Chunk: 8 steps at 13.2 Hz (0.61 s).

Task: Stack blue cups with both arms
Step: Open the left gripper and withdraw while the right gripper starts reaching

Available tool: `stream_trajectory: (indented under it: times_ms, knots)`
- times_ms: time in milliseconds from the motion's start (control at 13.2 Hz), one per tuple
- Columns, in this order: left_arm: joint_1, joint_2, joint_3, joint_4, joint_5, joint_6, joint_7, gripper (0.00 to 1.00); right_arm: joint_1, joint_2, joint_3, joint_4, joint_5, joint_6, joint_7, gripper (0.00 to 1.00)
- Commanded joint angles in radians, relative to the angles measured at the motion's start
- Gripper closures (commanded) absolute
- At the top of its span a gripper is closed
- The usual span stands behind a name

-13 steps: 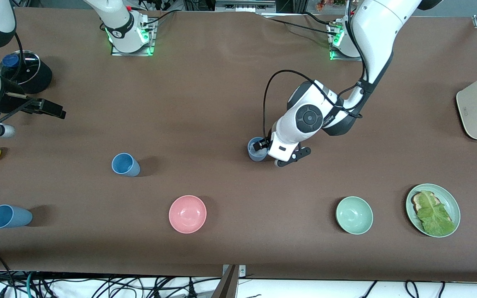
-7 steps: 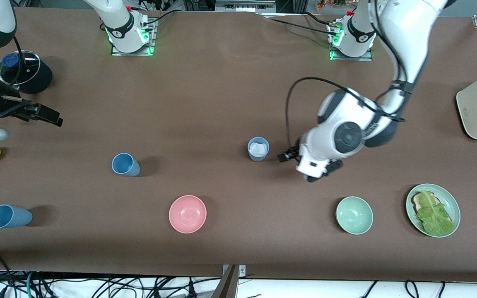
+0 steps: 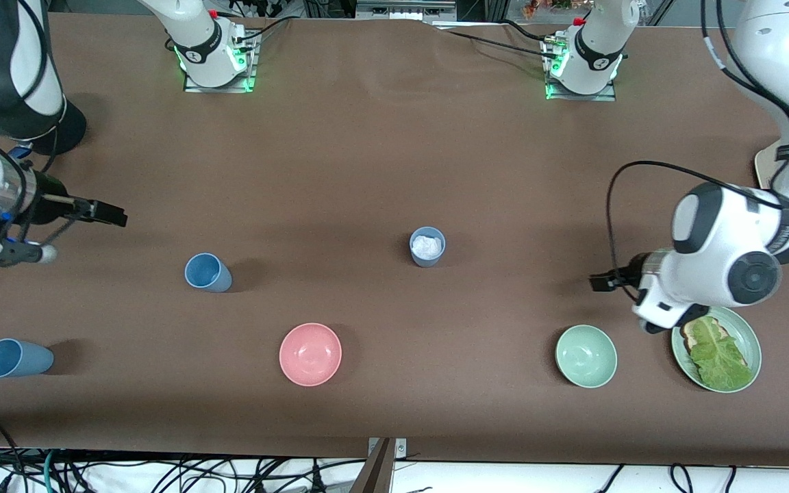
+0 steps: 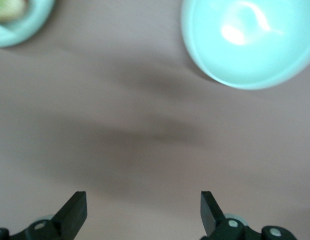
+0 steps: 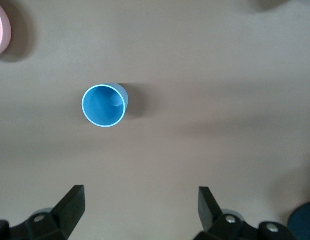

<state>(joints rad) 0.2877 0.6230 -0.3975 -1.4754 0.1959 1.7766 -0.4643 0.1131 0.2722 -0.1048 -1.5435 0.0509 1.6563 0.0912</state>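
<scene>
The table [image 3: 367, 150] wears a matt brown cloth-like cover, faintly creased. The blue cups [image 3: 207, 272] look like matt plastic, as do the pink bowl [image 3: 310, 354] and pale green bowl [image 3: 585, 356], which carries a soft sheen. Both arms [image 3: 723, 260] have glossy white shells with black joints.
</scene>
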Motion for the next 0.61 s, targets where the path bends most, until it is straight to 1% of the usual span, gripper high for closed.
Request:
stream_trajectory:
  times_ms: [0,152,303,379,530]
  knots:
    - [0.076,-0.014,-0.02,0.021,0.069,-0.028,0.137,0.0,0.005,0.004,0.004,0.011,-0.005,0.017,-0.048,0.0]
    - [0.125,-0.02,-0.018,0.023,0.071,-0.069,0.219,0.0,0.008,0.024,0.007,0.011,-0.011,0.048,-0.083,0.0]
    - [0.166,-0.042,-0.018,0.027,0.071,-0.075,0.301,0.0,0.02,0.056,0.013,0.011,-0.026,0.065,-0.088,0.0]
    - [0.185,-0.046,-0.018,0.041,0.072,-0.078,0.335,0.0,0.028,0.083,0.013,0.011,-0.045,0.092,-0.088,0.0]
    - [0.189,-0.058,-0.021,0.043,0.073,-0.106,0.374,0.0,0.046,0.154,0.013,0.011,-0.051,0.173,-0.09,0.0]
